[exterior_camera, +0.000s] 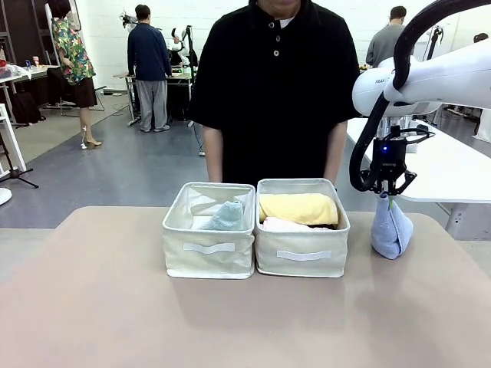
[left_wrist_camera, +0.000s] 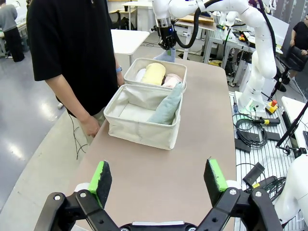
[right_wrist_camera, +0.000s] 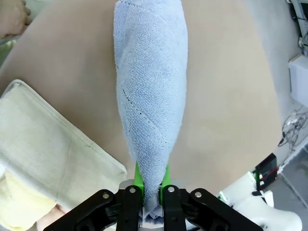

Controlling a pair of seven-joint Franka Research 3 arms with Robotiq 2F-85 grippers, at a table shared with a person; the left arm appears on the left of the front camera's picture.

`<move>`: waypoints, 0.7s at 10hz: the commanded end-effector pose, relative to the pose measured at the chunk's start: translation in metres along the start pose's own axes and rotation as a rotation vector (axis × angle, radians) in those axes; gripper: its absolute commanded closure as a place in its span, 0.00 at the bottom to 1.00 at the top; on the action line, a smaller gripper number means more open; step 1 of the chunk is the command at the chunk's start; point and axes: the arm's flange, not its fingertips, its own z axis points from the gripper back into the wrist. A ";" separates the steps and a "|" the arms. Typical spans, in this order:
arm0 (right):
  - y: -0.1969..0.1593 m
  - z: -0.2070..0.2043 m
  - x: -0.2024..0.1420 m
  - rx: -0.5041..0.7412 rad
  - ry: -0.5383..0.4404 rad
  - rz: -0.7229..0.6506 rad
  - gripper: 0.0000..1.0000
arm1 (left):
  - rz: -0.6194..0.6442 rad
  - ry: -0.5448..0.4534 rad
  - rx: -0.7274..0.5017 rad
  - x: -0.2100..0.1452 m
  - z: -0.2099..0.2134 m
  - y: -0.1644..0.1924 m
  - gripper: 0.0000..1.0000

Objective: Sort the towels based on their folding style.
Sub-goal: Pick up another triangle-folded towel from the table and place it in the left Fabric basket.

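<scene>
Left gripper (left_wrist_camera: 158,176), bottom of the left wrist view: green pads spread wide, nothing between them, hovering over bare table (left_wrist_camera: 159,159) at the near end.

Front view, left to right. Left bin (exterior_camera: 208,250), centre-left of the frame: sage-green cone towel (exterior_camera: 225,217) inside, leaning against the right-hand wall, rest of the bin floor bare. Right bin (exterior_camera: 303,257) touches it side by side, centre-right: yellow rolled towel (exterior_camera: 298,208) on top across the back, a pale rolled towel (exterior_camera: 285,225) just in front of and below it. The left wrist view shows a white and a pink roll flanking the yellow one in that bin. Person (exterior_camera: 275,84) in a black shirt stands right behind both bins at the far edge, arms down.

Right of the bins, near the right edge of the frame: light-blue cone towel (exterior_camera: 391,231), upright, point up, fat end down at the table, apart from the right bin. Cannot tell if the base rests on the surface or is just off it. Right gripper (exterior_camera: 392,196) comes straight down on it, fingers pressed together on the cone's tip; the right wrist view shows green pads squeezing the narrow end, towel body running away up the centre of the frame.
</scene>
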 end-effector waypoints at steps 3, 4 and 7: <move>-0.038 0.040 -0.046 -0.121 -0.048 -0.085 1.00 | -0.002 -0.004 -0.006 0.001 0.002 -0.001 0.00; -0.073 0.078 -0.087 -0.125 -0.093 -0.039 1.00 | -0.002 -0.004 -0.006 0.001 0.002 -0.001 0.00; -0.164 0.160 -0.169 0.026 -0.158 -0.023 1.00 | -0.002 -0.004 -0.006 0.001 0.002 -0.001 0.00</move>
